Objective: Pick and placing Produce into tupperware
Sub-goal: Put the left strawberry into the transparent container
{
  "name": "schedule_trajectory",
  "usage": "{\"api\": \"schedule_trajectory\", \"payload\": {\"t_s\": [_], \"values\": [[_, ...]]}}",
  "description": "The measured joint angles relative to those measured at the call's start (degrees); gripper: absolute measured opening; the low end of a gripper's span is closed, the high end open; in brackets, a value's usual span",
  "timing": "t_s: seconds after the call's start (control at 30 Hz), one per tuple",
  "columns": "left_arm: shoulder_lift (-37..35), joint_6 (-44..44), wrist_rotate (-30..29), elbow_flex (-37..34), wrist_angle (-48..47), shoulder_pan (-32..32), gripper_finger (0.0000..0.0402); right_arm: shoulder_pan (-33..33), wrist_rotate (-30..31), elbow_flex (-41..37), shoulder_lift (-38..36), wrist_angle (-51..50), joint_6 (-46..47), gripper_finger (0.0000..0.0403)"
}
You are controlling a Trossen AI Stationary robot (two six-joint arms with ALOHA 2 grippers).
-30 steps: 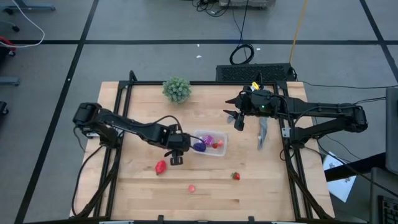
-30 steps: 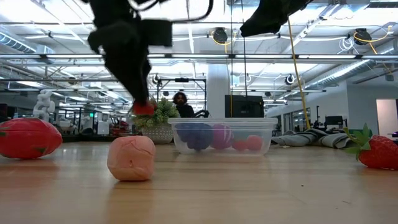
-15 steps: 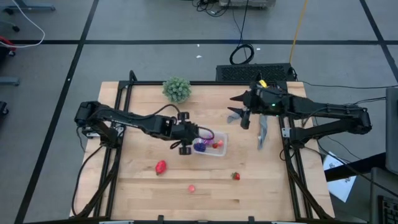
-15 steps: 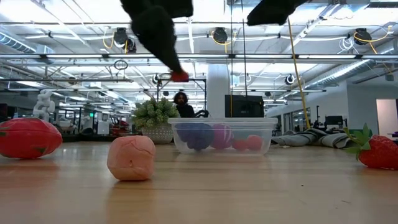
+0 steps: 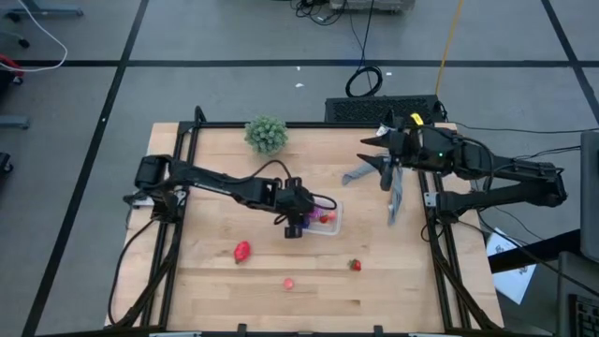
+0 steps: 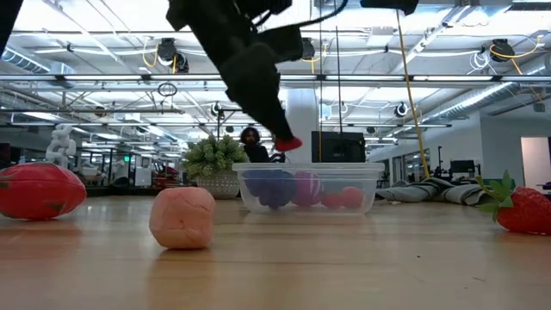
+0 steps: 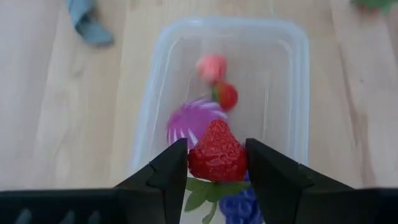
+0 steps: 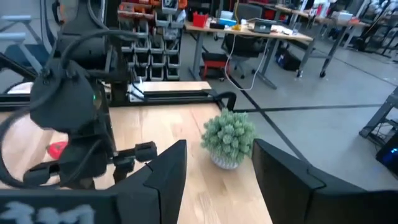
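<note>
Left gripper: hung over the near end of the tupperware, fingers clamped on a red strawberry with its green leaves showing beneath it. In the high view the gripper sat over the left part of the container; in the low view it held the berry just above the rim.

Held strawberry: pinched between both fingers, above the container, not touching the other pieces.

Tupperware contents: directly below the held berry lay the spiky magenta ball and, nearer the gripper, the dark purple grape cluster; farther from the fingers lay a small red piece and beyond that a pink one.

Loose produce: a large red piece on the table below the left gripper and to its left in the high view, a pink piece farther toward the table's front edge, and a strawberry near the front to the gripper's right. All three lay well apart from the container.

Right gripper: raised above the back right part of the table, well apart from the container, fingers spread with nothing between them.

Grey cloth: on the table just beneath the right gripper.

Green plant: at the table's back edge, behind the left gripper.
</note>
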Motion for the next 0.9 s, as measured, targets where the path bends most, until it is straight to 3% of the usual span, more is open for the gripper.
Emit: {"api": "schedule_trajectory", "payload": {"t_s": [0.27, 0.9], "values": [[2.49, -1.47, 2.29, 0.00, 0.99, 0.94, 0.0159, 0.02, 0.00, -0.02, 1.57, -0.19, 0.02, 0.0173], [2.90, -4.96, 1.09, 0.06, -4.57, 4.01, 0.0159, 0.02, -0.02, -0.02, 3.74, -1.18, 0.02, 0.0173]]}}
